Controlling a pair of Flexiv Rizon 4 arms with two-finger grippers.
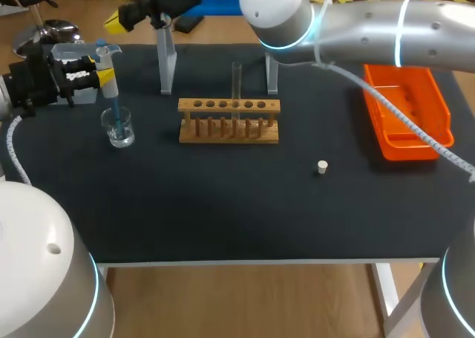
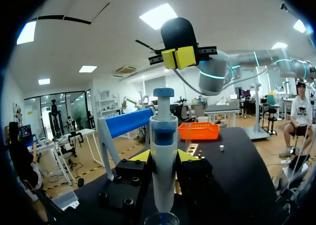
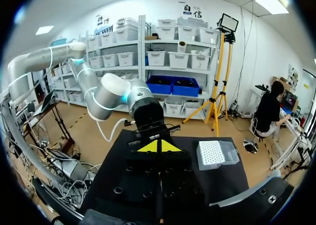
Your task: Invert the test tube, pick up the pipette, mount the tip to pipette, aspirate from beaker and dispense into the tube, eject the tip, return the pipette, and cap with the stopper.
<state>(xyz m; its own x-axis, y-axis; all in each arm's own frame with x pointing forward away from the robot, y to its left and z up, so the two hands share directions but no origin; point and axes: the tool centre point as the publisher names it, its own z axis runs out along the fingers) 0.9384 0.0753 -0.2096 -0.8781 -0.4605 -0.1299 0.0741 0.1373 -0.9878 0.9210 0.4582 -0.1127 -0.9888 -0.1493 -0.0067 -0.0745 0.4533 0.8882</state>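
The beaker (image 1: 119,126) stands at the table's (image 1: 223,204) 9 o'clock side. It is clear glass with a little clear liquid low in it, though the level is hard to judge. The pipette (image 1: 107,74) stands over it with its long axis upright. Its blue-capped plunger end is up and its slim lower end is down inside the beaker's mouth. The left gripper (image 1: 100,76) is closed on the pipette's body. In the left wrist view a yellow tip sits on each side of the white barrel, and the beaker's rim shows just under the gripper.

The wooden rack (image 1: 228,120) lies at the table's centre, at 3 o'clock from the beaker, with its row of holes facing up. One test tube (image 1: 237,82) stands upright in a middle hole; I cannot tell whether anything is in it. The small white stopper (image 1: 320,167) lies on the bare cloth at about 4 o'clock from the rack, well apart from it. The orange tray (image 1: 404,111) sits at 3 o'clock from the rack, near the table's edge.

The right gripper (image 1: 122,18) hangs high at 12 o'clock from the beaker. Its yellow tips are pressed together with nothing between them, and it points towards the left arm. In the right wrist view, the tip box (image 3: 215,153), its top a white grid of holes, sits on the table ahead of and beside that gripper.
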